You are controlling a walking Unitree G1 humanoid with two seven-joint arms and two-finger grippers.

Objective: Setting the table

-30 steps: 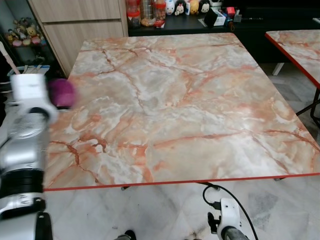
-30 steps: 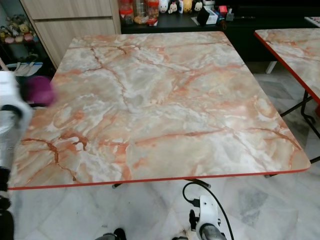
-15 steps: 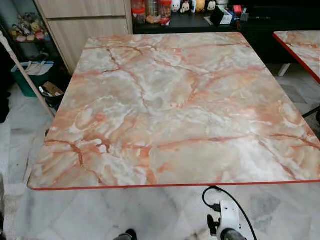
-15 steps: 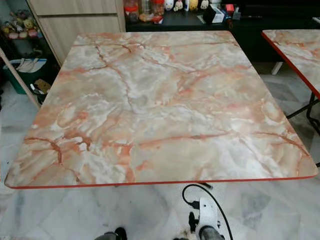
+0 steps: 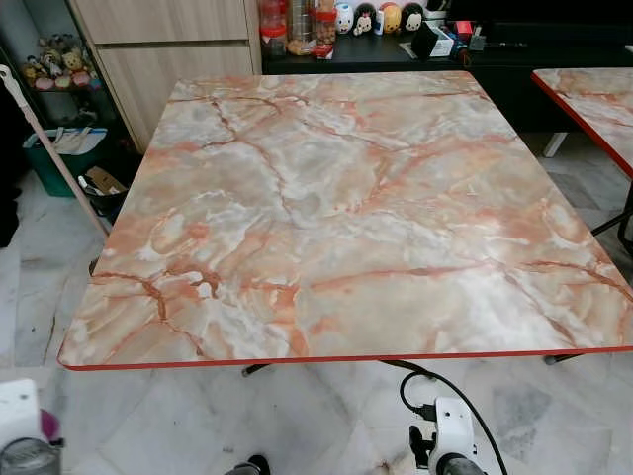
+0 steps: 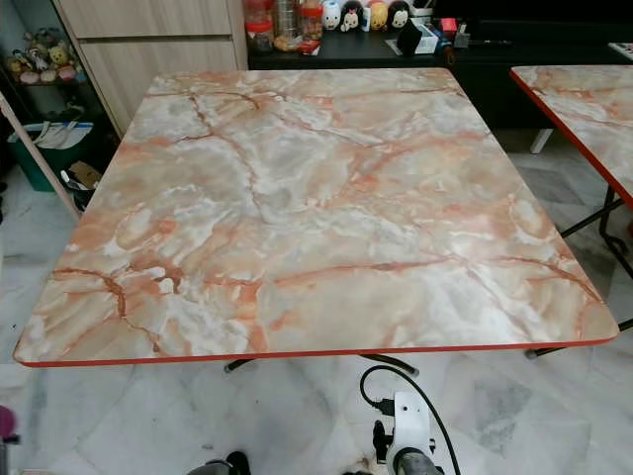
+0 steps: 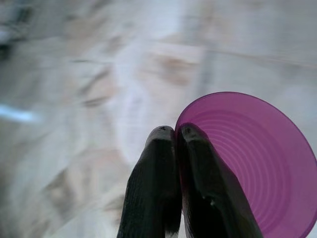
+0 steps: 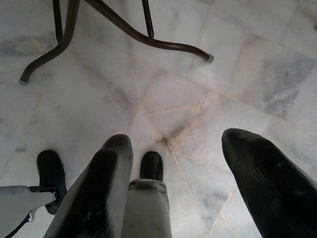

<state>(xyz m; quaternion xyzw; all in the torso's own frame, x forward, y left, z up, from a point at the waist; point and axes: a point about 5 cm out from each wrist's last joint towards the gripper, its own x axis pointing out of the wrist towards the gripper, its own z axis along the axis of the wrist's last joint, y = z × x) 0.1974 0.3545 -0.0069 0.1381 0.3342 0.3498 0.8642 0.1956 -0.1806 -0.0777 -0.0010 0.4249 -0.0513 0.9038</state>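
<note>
Marble-patterned floor tiles come first, nearest to me, under both arms.

Item one: left gripper, low at my left side, below the table's near left corner. Its two black fingers are pressed together on the rim of a purple plastic cup, one finger inside the mouth and one outside. The cup's open mouth faces the wrist camera, so its long axis runs roughly along the fingers. In the head view I catch a sliver of purple beside the left wrist at the frame's bottom corner.

Item two: right gripper, hanging idle near the floor, fingers spread wide and empty. Just past it are the robot's foot and the table's dark metal legs.

Item three: table, red-edged with an orange-veined marble top. It lies ahead of and above the left gripper, its near edge the closest landing ground. I judge the cup must be lifted up and forward over that red edge, kept mouth-up, before it can stand. The left arm is the one that has it; the edge itself is the main thing to clear.

Further out: a green bin and a leaning pale stick left of the table, a wooden cabinet, a dark sideboard with jars and small figurines, and a second matching table off to the right.
</note>
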